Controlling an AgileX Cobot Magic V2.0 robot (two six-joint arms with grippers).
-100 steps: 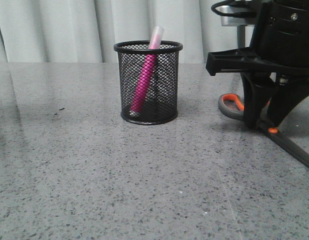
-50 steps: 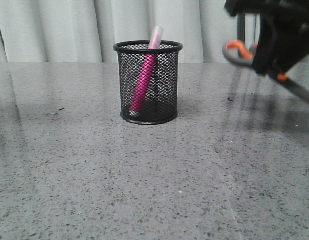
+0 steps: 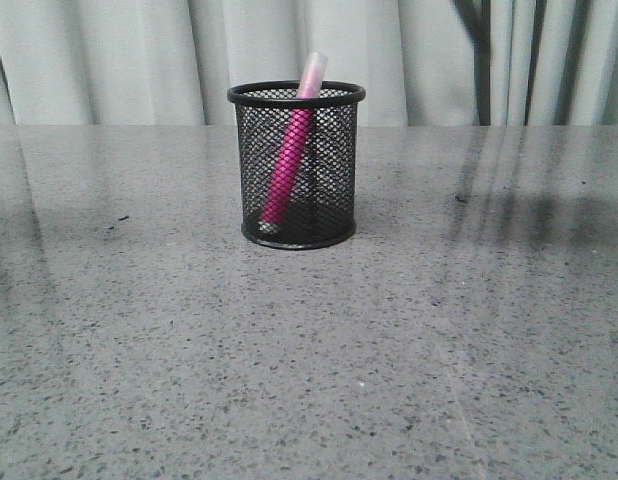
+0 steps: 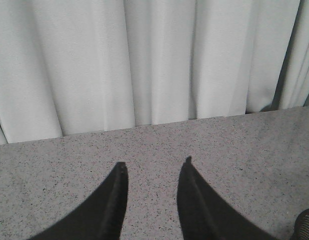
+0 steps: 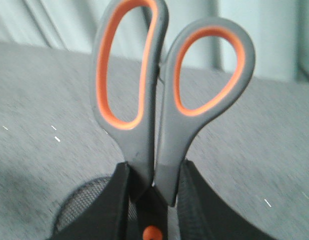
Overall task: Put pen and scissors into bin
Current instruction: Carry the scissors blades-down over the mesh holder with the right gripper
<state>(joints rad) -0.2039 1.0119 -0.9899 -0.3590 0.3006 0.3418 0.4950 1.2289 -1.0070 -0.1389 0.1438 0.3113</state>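
A grey speckled stone table (image 3: 309, 380) filled the front view, running back to a pale curtain (image 3: 109, 60) at its far edge. One thing stood directly on it: a black wire-mesh bin (image 3: 297, 165), upright, slightly left of centre and toward the far side. A pink pen (image 3: 289, 165) leaned inside the bin, its pale cap rising above the rim.

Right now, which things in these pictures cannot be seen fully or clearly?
- Scissors: in the right wrist view the blades are hidden below the pivot by the right pincer; the front view shows only the end of the blades.
- Bin: only an edge shows in the left wrist view, cut off at the corner.
- Pen: its lower end is blurred by mesh in the front view.
- Left pincer: only the fingertips show.
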